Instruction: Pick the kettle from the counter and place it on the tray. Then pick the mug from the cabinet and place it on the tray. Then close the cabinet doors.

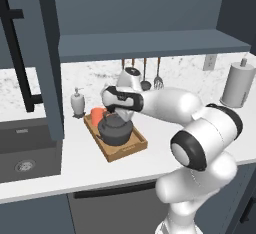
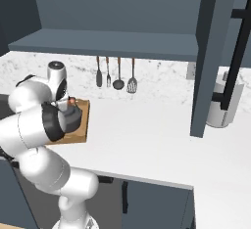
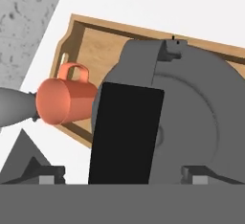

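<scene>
**Mia:** Where is the squat round dark grey kettle (image 1: pixel 115 130)?

**Ben:** It sits in the light-brown wooden tray with raised rims (image 1: pixel 131 149), on the white speckled table (image 1: pixel 150 158). The small orange mug with a loop handle (image 1: pixel 97 115) is in the tray too, touching the kettle, toward the wall.

**Mia:** And the end effector (image 1: pixel 116 112)?

**Ben:** It hangs just over the kettle, very close. In the hand view the kettle's black arched handle (image 3: pixel 125 134) is right in front, and the mug (image 3: pixel 63 100) is at about 9 o'clock from it. The fingers are spread; the tips show far apart in the hand view.

**Mia:** So what is left?

**Ben:** I think both things are in the tray, so the doors come next. One tall dark blue-grey cabinet door with a black bar handle (image 1: pixel 42 63) stands open at about 10 o'clock from the end effector, up and to the left. The other door (image 2: pixel 215 52) stands open far off on the right side. The left one looks nearer.
</scene>
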